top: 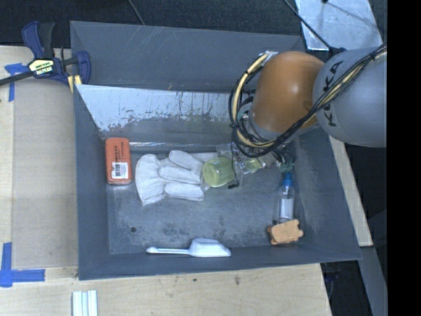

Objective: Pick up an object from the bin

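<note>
Gripper (pixel 235 168) sat by green lump (pixel 216 172); jaw state unclear.
Looked light, soft; best pinched across its middle.

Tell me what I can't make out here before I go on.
Camera view:
Tool: mostly under the orange wrist cover; contact with the green lump unclear.
Green lump: right side hidden by the tool, kind too blurred to name.
Orange block: label too small to read.
Bin: far right corner hidden by the arm.
</note>
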Controlling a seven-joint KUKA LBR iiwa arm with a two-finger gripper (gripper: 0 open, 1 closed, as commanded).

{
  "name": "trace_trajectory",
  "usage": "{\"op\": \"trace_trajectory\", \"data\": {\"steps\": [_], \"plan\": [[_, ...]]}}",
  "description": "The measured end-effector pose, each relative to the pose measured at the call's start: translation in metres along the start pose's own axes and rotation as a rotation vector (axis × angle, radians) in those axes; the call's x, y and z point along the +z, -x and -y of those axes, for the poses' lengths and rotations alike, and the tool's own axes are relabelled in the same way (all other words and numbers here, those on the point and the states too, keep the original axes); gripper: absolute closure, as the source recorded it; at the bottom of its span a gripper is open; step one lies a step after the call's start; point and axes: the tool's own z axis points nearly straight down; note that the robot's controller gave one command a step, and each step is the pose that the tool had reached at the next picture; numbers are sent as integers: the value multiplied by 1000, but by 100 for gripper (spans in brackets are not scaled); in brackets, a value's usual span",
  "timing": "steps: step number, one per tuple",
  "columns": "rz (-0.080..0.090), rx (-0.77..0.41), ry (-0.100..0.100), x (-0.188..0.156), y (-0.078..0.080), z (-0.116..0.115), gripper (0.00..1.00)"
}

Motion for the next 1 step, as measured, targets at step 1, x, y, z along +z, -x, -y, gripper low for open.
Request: {"op": "trace_trajectory", "data": {"steps": [1], "plan": [[4,1,-2,-13,1,0,100]]}}
